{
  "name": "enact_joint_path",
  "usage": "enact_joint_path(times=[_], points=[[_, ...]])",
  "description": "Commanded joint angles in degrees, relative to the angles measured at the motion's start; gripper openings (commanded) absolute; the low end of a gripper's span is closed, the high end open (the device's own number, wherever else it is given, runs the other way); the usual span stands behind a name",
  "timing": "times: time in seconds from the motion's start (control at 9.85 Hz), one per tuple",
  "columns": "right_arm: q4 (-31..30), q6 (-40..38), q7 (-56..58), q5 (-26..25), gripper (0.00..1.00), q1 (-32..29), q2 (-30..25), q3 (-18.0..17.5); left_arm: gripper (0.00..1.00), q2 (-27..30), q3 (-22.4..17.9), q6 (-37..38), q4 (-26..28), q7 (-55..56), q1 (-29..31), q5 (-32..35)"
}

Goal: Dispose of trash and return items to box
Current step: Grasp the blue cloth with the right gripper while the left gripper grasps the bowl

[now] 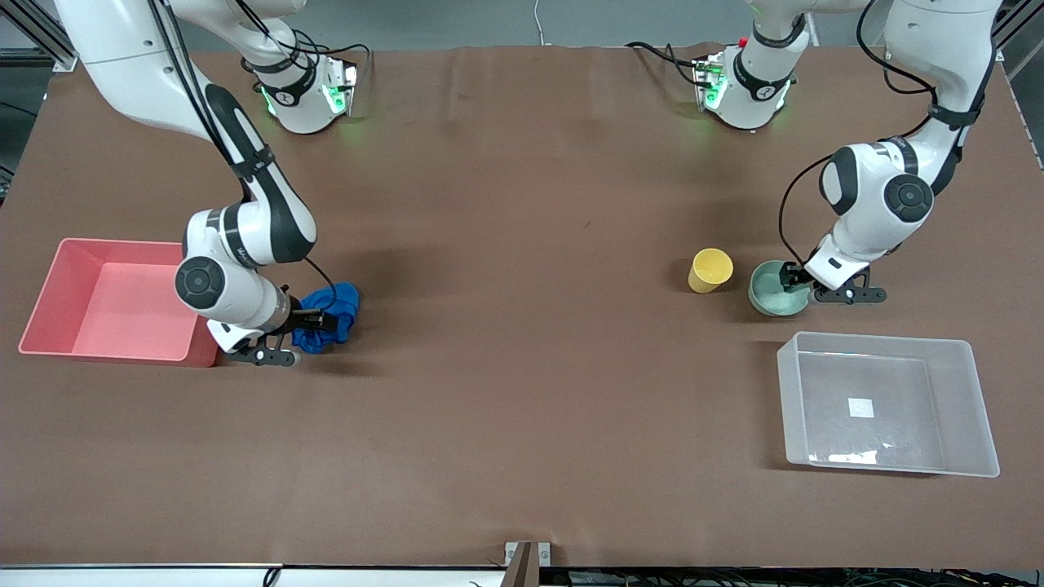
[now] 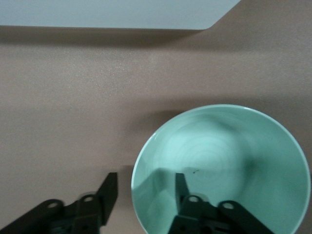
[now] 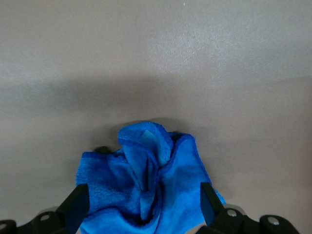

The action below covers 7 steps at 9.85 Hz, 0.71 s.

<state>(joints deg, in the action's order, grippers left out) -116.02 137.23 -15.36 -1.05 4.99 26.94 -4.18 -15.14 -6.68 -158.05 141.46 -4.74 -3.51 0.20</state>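
Front view: a wide brown table [image 1: 522,391] seen from above, with two white robot arms reaching in from the top edge. Toward the right arm's end of the table, the right gripper [image 1: 314,322] is low at a crumpled blue cloth [image 1: 330,314], its fingers spread around the wad. Just beside the cloth, at the table's end, sits an empty pink bin [image 1: 57,285]. Toward the left arm's end, the left gripper [image 1: 789,279] is down at the rim of a mint-green bowl [image 1: 773,295]. A yellow cup [image 1: 710,270] stands upright just beside the bowl, apart from it, toward the middle of the table. Nearer the camera than the bowl lies a clear plastic box [image 1: 979,408] with a small white square on its floor and nothing else in it.

Left wrist view: the bowl [image 2: 229,161] fills much of the picture, empty and upright on the table. One dark finger [image 2: 181,187] reaches inside the bowl and the other stands outside, so the open pincer straddles the rim; whether either finger touches the wall is hard to tell. A pale edge, probably the box [image 2: 112,13], crosses the picture's margin.

Right wrist view: the blue cloth [image 3: 146,187] lies bunched in deep folds on the table between the two dark fingers [image 3: 75,204], which stand wide apart on either side of it, released rather than pinching.
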Motion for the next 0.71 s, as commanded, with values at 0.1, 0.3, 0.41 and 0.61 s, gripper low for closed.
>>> enact_joint_path(times=[0.1,0.3,0.41,0.61], points=[[-5.8,7.4,-1.4,-1.4,1.00,0.0,-0.5,-0.1,0.00,-1.7,-0.3,-0.8,-0.4,-0.6,0.1,0.9],[-6.1,7.2,-1.4,-1.4,0.49,0.0,-0.5,-0.1,0.00,3.2,-0.3,1.9,0.4,-0.8,0.2,0.9],[-5.8,6.9,-1.5,-1.3,0.13,-0.3,-0.5,-0.3,0.00,7.4,-0.3,8.8,-0.6,-0.8,-0.3,0.9],[-5.4,6.8,-1.5,-1.1,0.01,-0.4,-0.6,-0.3,0.00,13.6,-0.4,23.6,-6.6,-3.2,0.1,0.9]])
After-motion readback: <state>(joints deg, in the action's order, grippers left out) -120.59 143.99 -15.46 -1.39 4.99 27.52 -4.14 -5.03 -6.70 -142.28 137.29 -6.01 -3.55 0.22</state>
